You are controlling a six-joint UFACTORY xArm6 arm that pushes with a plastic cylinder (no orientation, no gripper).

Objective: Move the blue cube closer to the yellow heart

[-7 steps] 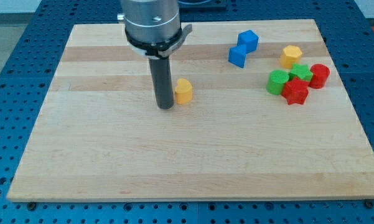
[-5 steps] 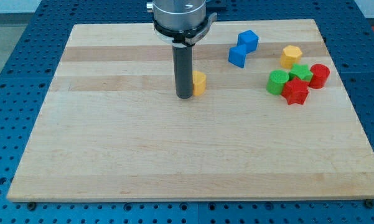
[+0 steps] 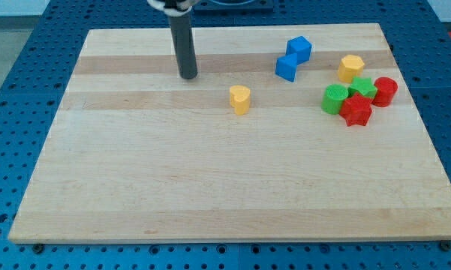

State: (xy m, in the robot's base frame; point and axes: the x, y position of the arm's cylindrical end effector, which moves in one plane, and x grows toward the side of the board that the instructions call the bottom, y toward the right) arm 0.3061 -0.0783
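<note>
The yellow heart (image 3: 240, 98) lies near the middle of the wooden board (image 3: 210, 180). Two blue blocks sit up and to its right: a blue cube (image 3: 300, 49) and a second blue block (image 3: 287, 67) touching it on its lower left. My tip (image 3: 188, 76) rests on the board up and to the left of the yellow heart, apart from it and well left of both blue blocks.
At the view's right stands a cluster: a yellow hexagonal block (image 3: 351, 68), a green block (image 3: 334, 99), a green star-like block (image 3: 362, 87), a red block (image 3: 385, 91) and a red star-like block (image 3: 356, 110).
My tip pushed the yellow heart a little to the right, then drew back up and to the left, away from it. The other blocks have not moved.
</note>
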